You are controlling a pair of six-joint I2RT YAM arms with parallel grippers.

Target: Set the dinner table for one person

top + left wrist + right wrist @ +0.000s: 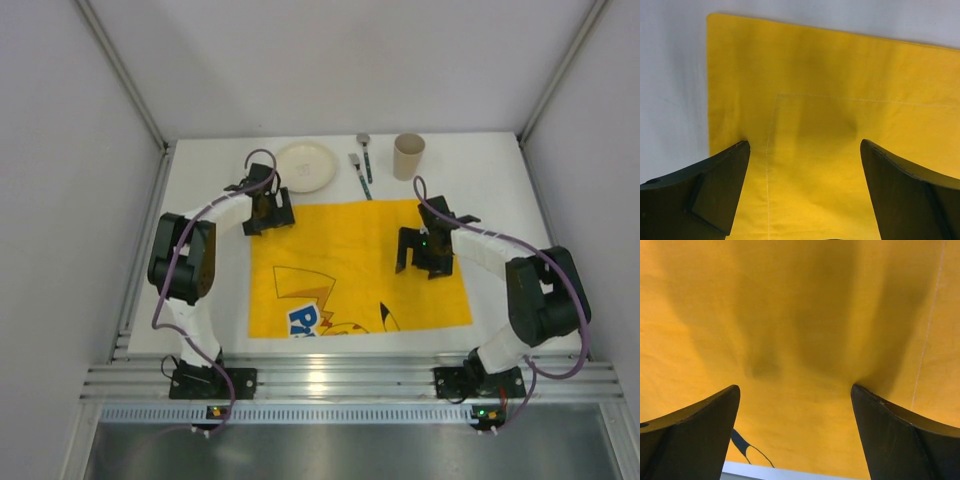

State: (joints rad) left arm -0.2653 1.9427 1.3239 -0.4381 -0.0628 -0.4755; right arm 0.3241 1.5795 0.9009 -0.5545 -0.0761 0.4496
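Note:
The white dinner table [200, 200] carries a yellow cartoon-printed cloth [350, 265] spread flat. Behind it lie a cream plate [306, 166], a fork [359, 175], a spoon [366, 155] and a beige cup [408, 156]. My left gripper [268, 212] is open and empty over the cloth's far left corner; the left wrist view shows the cloth [840, 100] between its fingers [720, 185]. My right gripper [420, 252] is open and empty over the cloth's right part; its wrist view shows the cloth [790, 315] close below.
White walls enclose the table on three sides. A ribbed aluminium rail [340, 382] runs along the near edge, where both arm bases are bolted. Bare white table shows left of the cloth [670, 100].

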